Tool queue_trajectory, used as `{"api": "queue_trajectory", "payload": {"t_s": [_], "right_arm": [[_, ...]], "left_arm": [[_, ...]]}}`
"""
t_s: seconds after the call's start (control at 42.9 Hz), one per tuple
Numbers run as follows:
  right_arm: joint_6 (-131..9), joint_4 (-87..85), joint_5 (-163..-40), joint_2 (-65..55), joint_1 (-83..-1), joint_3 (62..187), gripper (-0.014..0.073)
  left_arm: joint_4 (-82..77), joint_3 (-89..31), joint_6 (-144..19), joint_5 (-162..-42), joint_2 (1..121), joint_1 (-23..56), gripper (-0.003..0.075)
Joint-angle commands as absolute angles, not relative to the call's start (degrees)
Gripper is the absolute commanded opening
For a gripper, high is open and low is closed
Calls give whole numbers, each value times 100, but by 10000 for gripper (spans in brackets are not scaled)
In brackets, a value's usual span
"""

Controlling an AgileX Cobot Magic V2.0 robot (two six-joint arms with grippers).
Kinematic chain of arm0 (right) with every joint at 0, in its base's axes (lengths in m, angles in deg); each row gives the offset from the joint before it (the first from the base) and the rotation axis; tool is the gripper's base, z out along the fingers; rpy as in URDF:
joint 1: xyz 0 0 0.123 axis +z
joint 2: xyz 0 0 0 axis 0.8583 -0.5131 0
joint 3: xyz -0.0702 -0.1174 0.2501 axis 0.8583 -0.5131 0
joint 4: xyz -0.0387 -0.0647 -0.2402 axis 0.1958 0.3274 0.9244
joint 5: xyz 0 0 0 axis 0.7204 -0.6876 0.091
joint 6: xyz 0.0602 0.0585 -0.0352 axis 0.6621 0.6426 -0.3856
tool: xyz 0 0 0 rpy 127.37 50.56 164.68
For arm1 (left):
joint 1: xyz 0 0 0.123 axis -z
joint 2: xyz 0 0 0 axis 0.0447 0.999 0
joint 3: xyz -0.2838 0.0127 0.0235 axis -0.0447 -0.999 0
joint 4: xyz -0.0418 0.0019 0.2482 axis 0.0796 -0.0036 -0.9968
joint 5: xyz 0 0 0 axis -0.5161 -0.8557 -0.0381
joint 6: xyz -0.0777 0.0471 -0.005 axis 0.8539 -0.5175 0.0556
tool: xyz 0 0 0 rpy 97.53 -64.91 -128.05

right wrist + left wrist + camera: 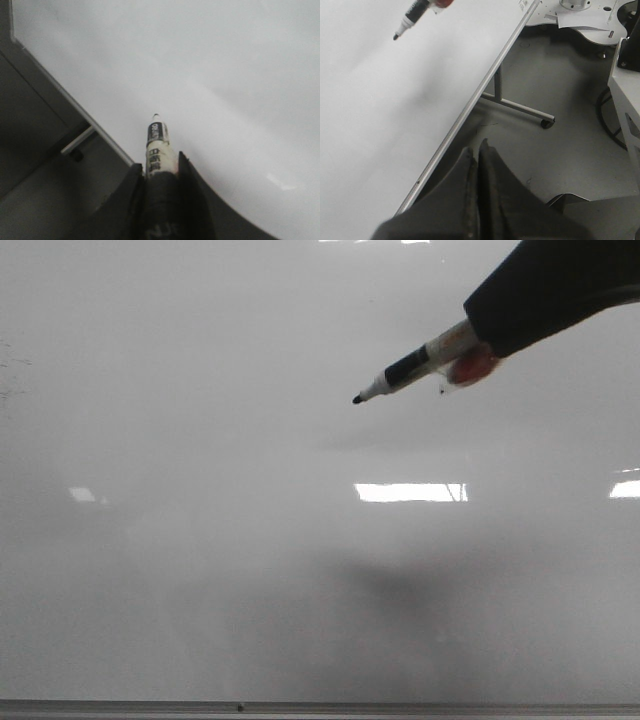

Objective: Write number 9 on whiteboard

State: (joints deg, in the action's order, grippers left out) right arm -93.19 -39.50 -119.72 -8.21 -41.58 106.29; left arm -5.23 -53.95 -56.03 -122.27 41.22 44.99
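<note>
1. Whiteboard [200, 570]: glossy pale grey board filling the front view; bright rectangular light reflections across its middle, thin grey frame strip along the near edge. No drawn figure 9 can be made out on it; only faint specks at the far-left edge, too small to read.
2. Right gripper [160, 172]: enters from upper right in front view as a dark wedge; fingers clenched on the marker [415, 365], one each side of the barrel (right wrist view).
3. Marker: white barrel w/ black label band, black tip pointing left and slightly down, tip right of the board's centre, in its far half. Whether tip touches the surface — cannot tell. A soft shadow lies on the board nearer than the marker.
4. Small red-orange piece [473, 364]: just beside the barrel, under the gripper; identity unclear.
5. Left gripper [479, 155]: off the board, beyond its framed edge, over the grey floor [560, 150]; fingers pressed together, nothing between them.
6. Board stand leg w/ caster [547, 122]: on the floor beside the board edge, left wrist view.
</note>
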Motion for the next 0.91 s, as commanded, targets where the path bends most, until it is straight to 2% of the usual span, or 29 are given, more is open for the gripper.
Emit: {"api": "queue_trajectory", "payload": {"t_s": [0.0,0.28,0.629,0.886], "right_arm": [[-9352,-4259,-11404,-871,-4194,11028,-67],[-9352,-4377,-11179,-1960,-4194,12195,-67],[-9352,-4448,-10597,-2664,-4174,12421,-67],[-9352,-4462,-10985,-3238,-4070,13219,-67]], "left_arm": [[-351,-5245,-5540,-11807,4116,4536,-19],[-351,-5245,-5540,-11744,4116,4536,-19],[-351,-5245,-5540,-11744,4116,4536,-19],[-351,-5245,-5540,-11744,4116,4536,-19]]}}
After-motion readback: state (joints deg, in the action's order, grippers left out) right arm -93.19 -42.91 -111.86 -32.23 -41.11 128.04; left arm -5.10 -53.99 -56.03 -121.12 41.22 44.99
